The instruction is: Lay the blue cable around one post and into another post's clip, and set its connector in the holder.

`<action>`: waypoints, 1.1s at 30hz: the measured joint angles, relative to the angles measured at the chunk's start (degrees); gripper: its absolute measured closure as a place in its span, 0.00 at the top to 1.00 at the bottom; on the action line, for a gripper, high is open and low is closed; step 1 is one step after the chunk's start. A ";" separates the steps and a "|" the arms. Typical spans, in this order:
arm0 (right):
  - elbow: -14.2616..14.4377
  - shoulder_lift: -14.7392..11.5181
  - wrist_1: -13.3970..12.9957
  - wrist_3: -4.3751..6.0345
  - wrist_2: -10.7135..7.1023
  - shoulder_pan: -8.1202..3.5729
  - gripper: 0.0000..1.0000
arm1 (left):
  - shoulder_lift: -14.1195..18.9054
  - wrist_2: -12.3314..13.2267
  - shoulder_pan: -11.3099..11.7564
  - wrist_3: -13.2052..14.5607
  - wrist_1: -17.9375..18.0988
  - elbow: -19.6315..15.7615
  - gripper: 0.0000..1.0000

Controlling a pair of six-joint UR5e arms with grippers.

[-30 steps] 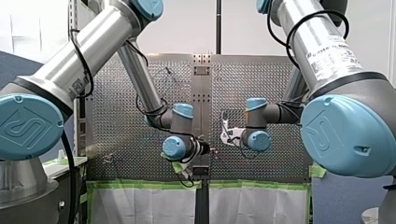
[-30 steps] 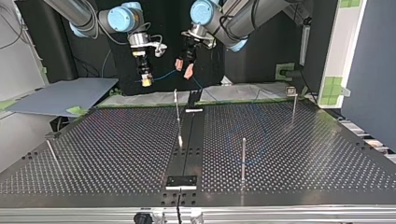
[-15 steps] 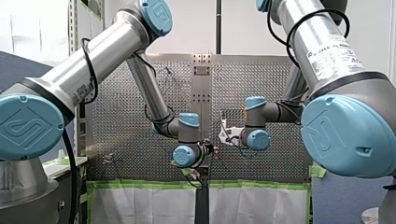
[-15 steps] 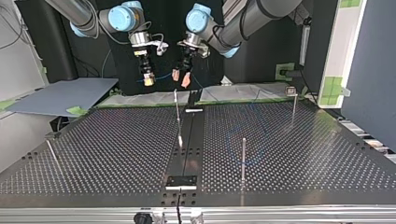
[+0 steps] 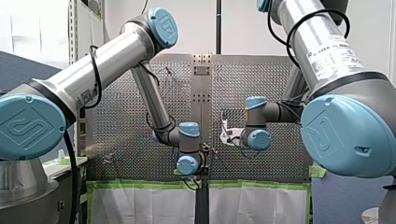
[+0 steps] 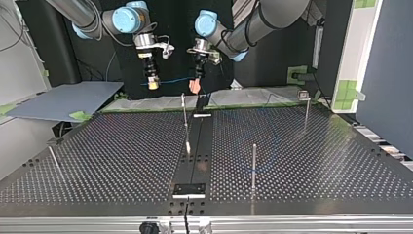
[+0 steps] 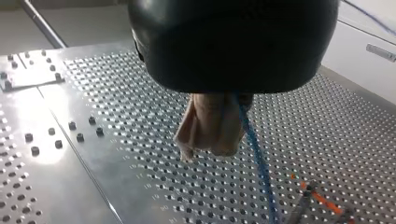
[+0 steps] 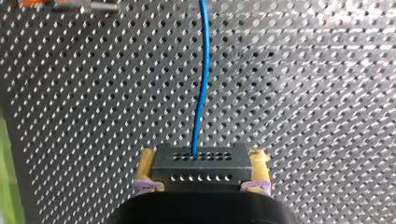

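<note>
Blue cable (image 6: 175, 79) hangs nearly level in the air between the two arms, its long axis along the surface's (image 6: 122, 146) edge on the arms' side. There my right arm's jaws are closed, yellow pads (image 8: 148, 164) clamping the connector (image 8: 201, 170), and the cable leaves straight ahead. Beside them my left arm's jaws are pinched tight on the cable with beige pads (image 7: 205, 126), the rest trailing down. In the top view a thin post (image 6: 183, 109) stands just below those jaws, so my left arm looks nearer for the wrap.

Blue cable (image 7: 256, 154) inside closed gripper (image 7: 212, 137)
</note>
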 joint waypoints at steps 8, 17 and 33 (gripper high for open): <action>-0.01 0.47 1.13 -1.24 3.03 -0.75 0.00 | -0.06 -0.45 -0.40 4.16 2.66 0.01 0.05; -0.05 4.04 -0.99 -0.91 4.21 -2.48 0.00 | -0.09 -0.31 -0.71 8.39 1.18 0.01 0.05; -0.53 8.80 -6.66 -0.07 3.86 -5.58 0.00 | -2.96 3.00 -0.90 16.58 -1.88 1.87 0.05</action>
